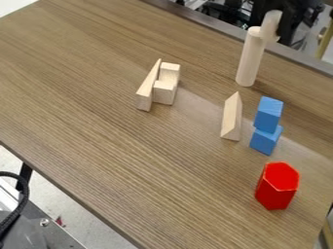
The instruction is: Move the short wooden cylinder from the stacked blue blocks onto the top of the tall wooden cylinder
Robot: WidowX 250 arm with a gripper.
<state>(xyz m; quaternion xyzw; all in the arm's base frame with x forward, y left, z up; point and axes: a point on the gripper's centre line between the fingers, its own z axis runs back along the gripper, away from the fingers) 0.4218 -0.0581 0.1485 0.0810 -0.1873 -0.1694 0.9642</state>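
The black gripper is at the top right, by the table's far edge. Directly against it in the view is a pale wooden piece, slightly tilted; whether it is gripped is unclear. This piece overlaps the top of an upright wooden cylinder, and I cannot tell if the two touch. Nearer the camera are a wooden triangular block and two blue blocks, the upper one resting on the lower one. A red hexagonal block stands at the lower right.
Left of centre on the brown table, a thin wooden wedge stands beside pale wooden blocks. A dark cable curves past the table's lower left edge. The table's right edge lies close to the red block.
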